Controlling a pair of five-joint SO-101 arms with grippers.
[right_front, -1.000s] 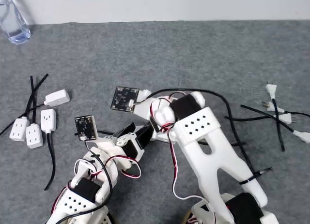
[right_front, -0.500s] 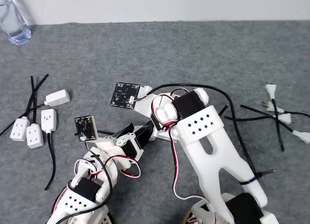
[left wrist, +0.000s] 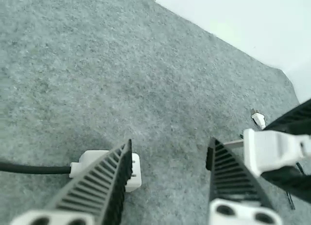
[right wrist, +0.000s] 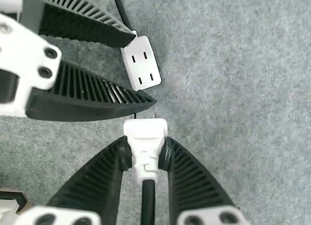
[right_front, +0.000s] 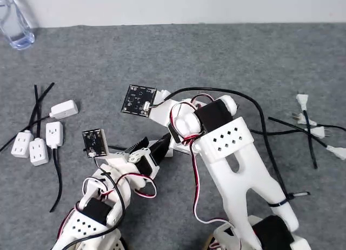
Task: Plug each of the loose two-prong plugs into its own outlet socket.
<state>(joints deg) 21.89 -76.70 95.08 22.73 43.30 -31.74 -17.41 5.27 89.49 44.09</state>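
Two arms: side by side at the grey table (right_front: 227,55), both bent in toward its middle.
left hand (left wrist: 171,146): fingers partly open, nothing held; tips low over the table.
socket (right wrist: 140,60): white, lying flat on the table with its slots facing up and a black cord running off its far end. It sits at the tips of the left hand. The right wrist view shows it between the two fingers; the left wrist view shows it half behind one finger. Whether a finger touches it: cannot tell.
right hand (right wrist: 146,144): clamped on the plug, one finger on each side of its body.
plug (right wrist: 145,130): white, held above the table, its black cord trailing back between the right hand's fingers. Its front end faces the socket, near it but apart from it. One finger of the left hand lies across the gap between the two, just beside the plug's front. In the left wrist view a metal prong sticks out of the plug toward that finger. Not yet in the socket.
spare sockets (right_front: 38,147): four, white, on the left side of the table. Three are bunched together, the fourth is just beyond them, and thin black cords cross over the group.
loose plugs (right_front: 320,132): several, white, on the right side of the table with their black cords crossing, well apart from the spare sockets.
bottle (right_front: 13,23): clear, at the far left corner of the table.
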